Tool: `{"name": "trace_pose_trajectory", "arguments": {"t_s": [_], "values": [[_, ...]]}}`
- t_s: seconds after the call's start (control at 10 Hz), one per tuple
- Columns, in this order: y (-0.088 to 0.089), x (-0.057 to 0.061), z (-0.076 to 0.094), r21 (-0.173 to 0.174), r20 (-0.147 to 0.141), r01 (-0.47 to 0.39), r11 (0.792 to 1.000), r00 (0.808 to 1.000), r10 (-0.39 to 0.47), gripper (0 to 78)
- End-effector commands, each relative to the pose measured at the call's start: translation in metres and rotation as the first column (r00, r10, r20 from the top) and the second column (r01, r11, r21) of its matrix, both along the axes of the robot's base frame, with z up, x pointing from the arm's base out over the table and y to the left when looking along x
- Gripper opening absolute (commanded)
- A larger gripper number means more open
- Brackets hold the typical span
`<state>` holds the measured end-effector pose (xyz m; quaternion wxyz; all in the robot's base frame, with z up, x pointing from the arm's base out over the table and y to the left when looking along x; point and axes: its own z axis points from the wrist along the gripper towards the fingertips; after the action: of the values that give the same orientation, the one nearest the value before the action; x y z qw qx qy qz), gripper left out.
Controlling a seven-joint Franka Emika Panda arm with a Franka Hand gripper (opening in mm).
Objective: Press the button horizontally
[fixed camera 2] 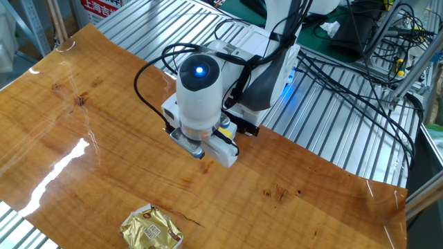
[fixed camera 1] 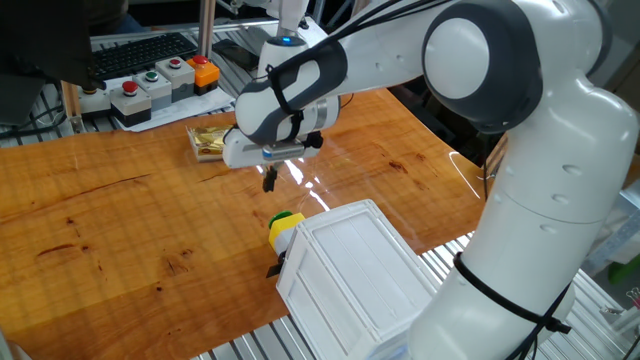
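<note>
My claw hovers above the desk; its fingers are shut; the button sits against the white box, looking light and rigid; I'd push its green cap sideways.

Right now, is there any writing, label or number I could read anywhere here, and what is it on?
Red sign at the top edge of the other fixed view: white characters, cut off and too blurred to read.
Gold foil packet: a small brown printed panel, too small to read.
Keyboard: key legends too small to read.
Nothing else legible.
</note>
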<state>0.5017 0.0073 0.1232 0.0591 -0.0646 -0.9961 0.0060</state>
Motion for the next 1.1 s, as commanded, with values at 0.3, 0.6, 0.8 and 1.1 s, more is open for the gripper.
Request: {"name": "trace_pose_trajectory", "arguments": {"t_s": [0.3,0.6,0.8,1.1], "values": [[-0.002,-0.012,-0.013,0.000,0.003,-0.021,1.000,1.000,0.021,0.0],[-0.004,-0.021,-0.022,0.004,-0.003,-0.029,1.000,1.000,0.029,0.0],[-0.006,-0.026,-0.029,0.004,-0.018,-0.035,0.999,0.999,0.036,0.0],[-0.007,-0.027,-0.034,0.005,-0.041,-0.032,0.999,0.999,0.032,0.0]]}}
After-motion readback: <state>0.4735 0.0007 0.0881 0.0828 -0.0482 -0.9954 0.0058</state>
